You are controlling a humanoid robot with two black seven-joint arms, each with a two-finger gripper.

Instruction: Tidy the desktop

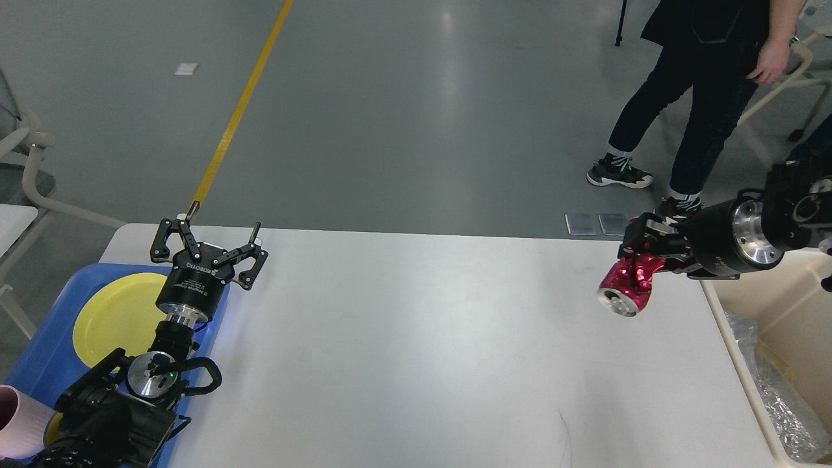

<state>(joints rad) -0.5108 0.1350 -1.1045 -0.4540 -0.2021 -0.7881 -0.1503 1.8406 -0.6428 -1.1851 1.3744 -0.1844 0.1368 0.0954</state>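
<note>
The white desktop point(403, 338) fills the lower view. My right gripper point(640, 250) is shut on a crushed red can point(625, 283) and holds it in the air above the desktop's far right corner, its open end tipped down toward me. My left gripper point(209, 242) is open and empty, held above the far left of the desktop beside the blue tray point(45, 351). A yellow plate point(114, 315) lies in the tray.
A cream-white bin point(773, 305) with a clear liner stands at the right edge of the desktop. A pink cup point(16, 422) sits at the tray's near end. A person point(702, 97) walks on the floor beyond the table; chairs stand at both sides.
</note>
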